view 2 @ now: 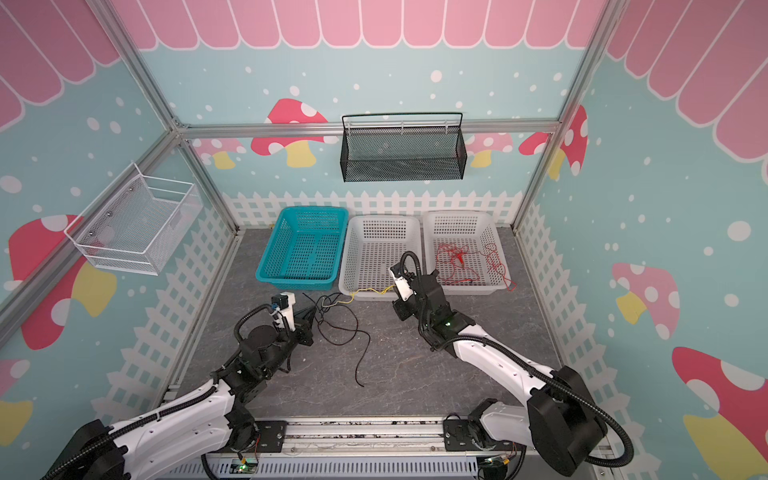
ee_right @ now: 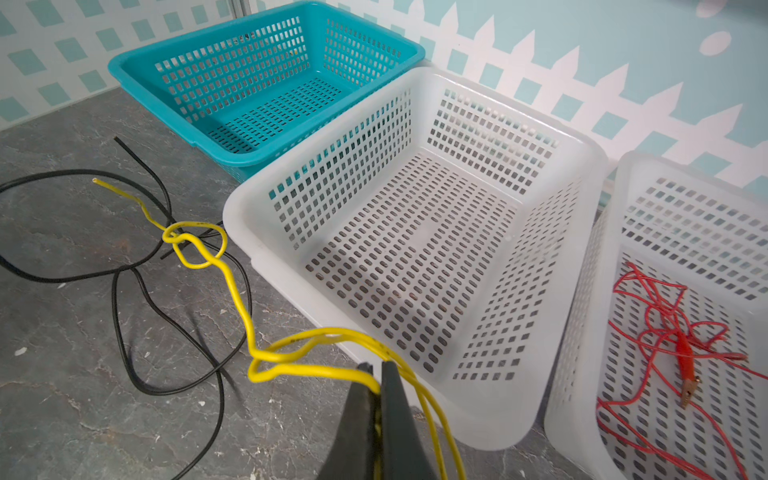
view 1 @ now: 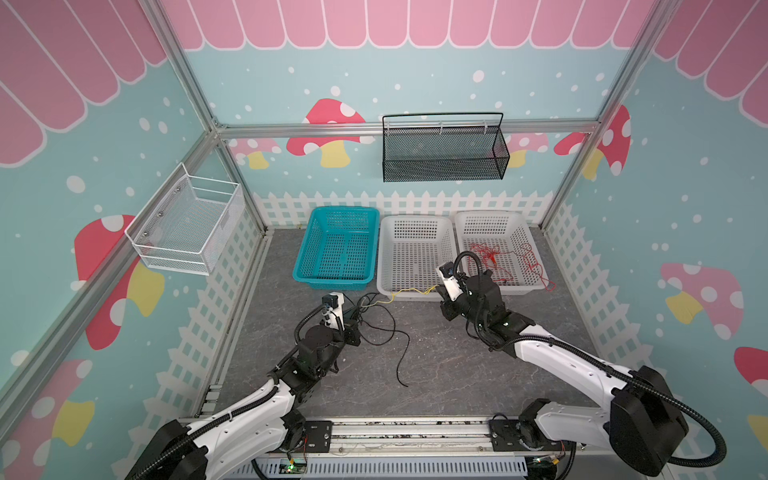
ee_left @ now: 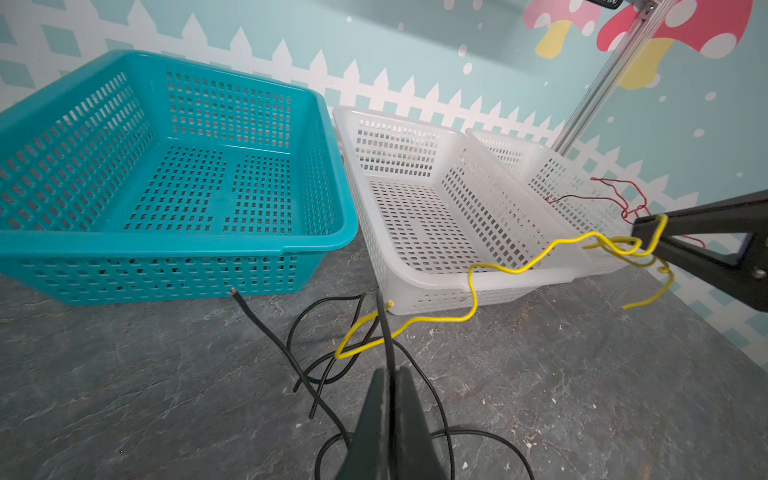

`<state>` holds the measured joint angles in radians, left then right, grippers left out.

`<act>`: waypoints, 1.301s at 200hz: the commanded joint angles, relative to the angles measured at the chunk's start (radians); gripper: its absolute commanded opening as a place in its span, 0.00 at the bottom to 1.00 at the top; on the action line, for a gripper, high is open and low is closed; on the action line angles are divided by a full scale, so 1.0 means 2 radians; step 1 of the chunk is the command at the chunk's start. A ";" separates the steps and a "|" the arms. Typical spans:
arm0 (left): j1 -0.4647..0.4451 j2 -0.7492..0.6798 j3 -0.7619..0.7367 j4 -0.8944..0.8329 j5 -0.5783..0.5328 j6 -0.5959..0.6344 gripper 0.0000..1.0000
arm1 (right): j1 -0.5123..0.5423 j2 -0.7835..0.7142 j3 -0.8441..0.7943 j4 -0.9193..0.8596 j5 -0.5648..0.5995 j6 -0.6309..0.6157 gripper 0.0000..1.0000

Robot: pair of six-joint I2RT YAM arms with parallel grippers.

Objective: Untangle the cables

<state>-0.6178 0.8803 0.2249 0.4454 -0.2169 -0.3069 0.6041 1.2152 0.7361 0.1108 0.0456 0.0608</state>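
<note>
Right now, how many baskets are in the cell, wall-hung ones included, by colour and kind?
Teal plastic basket: 1
White plastic baskets: 2
White wire wall basket: 1
Black mesh wall basket: 1
Total: 5

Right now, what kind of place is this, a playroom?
Probably a robot training booth, not a playroom: two robot arms work inside an aluminium frame lined with mushroom wallpaper, with a teal basket nearby.
</note>
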 commanded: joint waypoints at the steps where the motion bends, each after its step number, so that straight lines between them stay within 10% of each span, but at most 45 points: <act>1: -0.002 -0.007 -0.009 -0.011 -0.015 -0.001 0.00 | 0.002 -0.027 -0.012 -0.012 0.017 -0.022 0.00; 66: -0.002 -0.002 -0.010 -0.027 -0.024 -0.006 0.00 | 0.002 -0.084 -0.040 -0.016 0.019 -0.022 0.00; 156: -0.002 -0.011 -0.015 -0.026 -0.023 -0.005 0.58 | 0.002 -0.021 0.024 -0.012 -0.079 0.008 0.00; 260: -0.002 -0.034 -0.023 -0.016 -0.008 0.009 0.64 | 0.000 0.056 0.110 -0.080 -0.116 0.036 0.00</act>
<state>-0.6178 0.8307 0.1879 0.4023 -0.2501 -0.3054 0.6037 1.3087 0.9211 -0.0006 -0.1707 0.1173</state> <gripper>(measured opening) 0.638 0.044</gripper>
